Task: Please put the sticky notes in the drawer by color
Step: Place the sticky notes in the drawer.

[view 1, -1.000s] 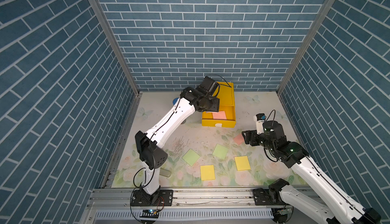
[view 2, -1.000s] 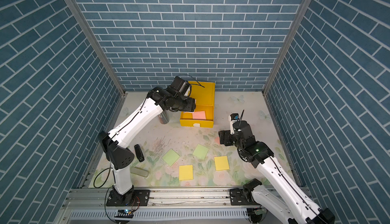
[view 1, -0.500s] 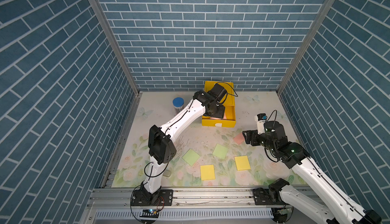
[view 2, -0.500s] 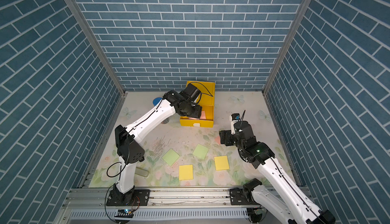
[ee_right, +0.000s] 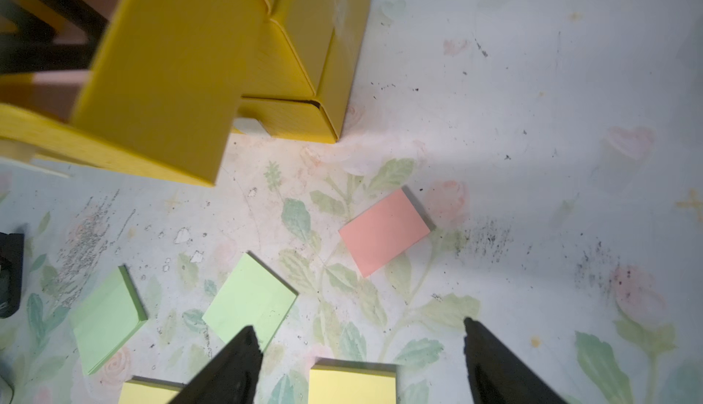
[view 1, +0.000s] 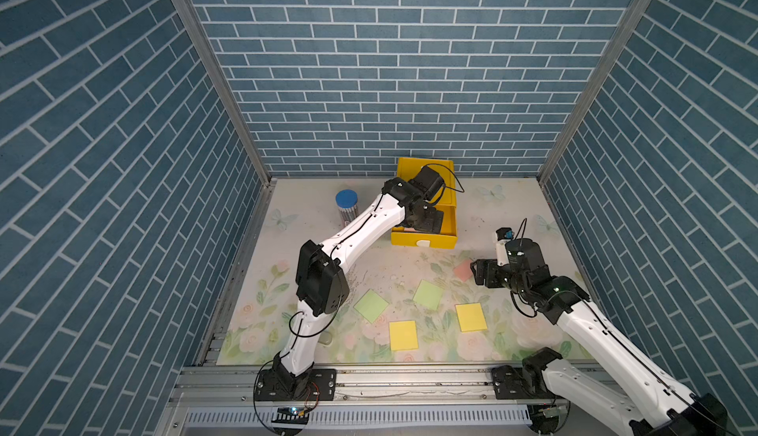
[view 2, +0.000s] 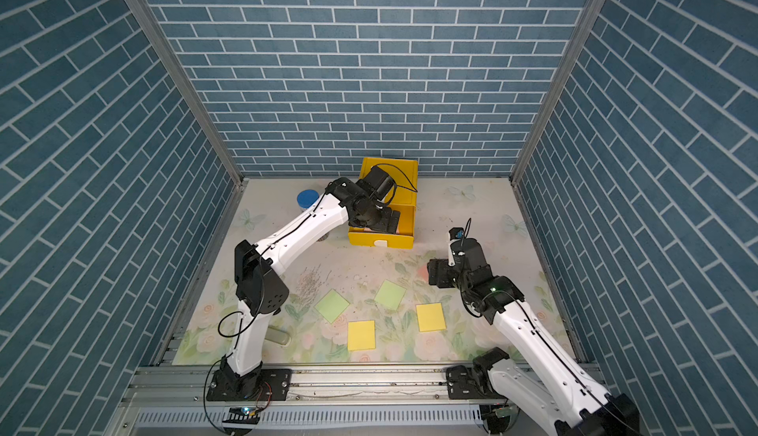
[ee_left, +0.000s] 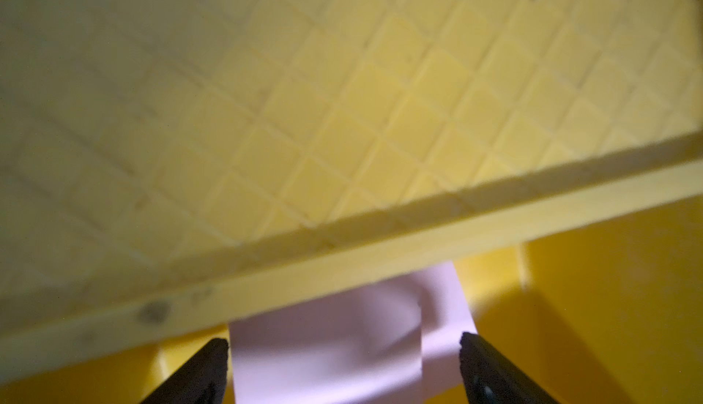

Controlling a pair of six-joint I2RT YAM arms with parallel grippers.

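Observation:
The yellow drawer (view 1: 424, 243) cabinet stands at the back with its top drawer pulled out. My left gripper (view 1: 430, 222) reaches into that drawer, open; in the left wrist view two overlapping pink sticky notes (ee_left: 323, 349) lie loose between its fingertips (ee_left: 213, 356). On the mat lie two green notes (view 1: 371, 306) (view 1: 428, 295), two yellow notes (view 1: 403, 334) (view 1: 471, 317) and one pink note (view 1: 463, 270). My right gripper (view 1: 478, 272) hovers open just right of that pink note (ee_right: 384, 231), holding nothing.
A clear cylinder with a blue lid (view 1: 346, 202) stands left of the cabinet. A small pale oblong object (view 1: 326, 337) lies near my left arm's base. Dark specks (view 2: 311, 286) dot the floral mat. Brick walls close three sides; a metal rail (view 1: 389, 380) runs along the front.
My left arm swung right and down into the pulled-out drawer, and its jaws opened wide over the pink notes. The right arm barely moved; its jaws widened slightly.

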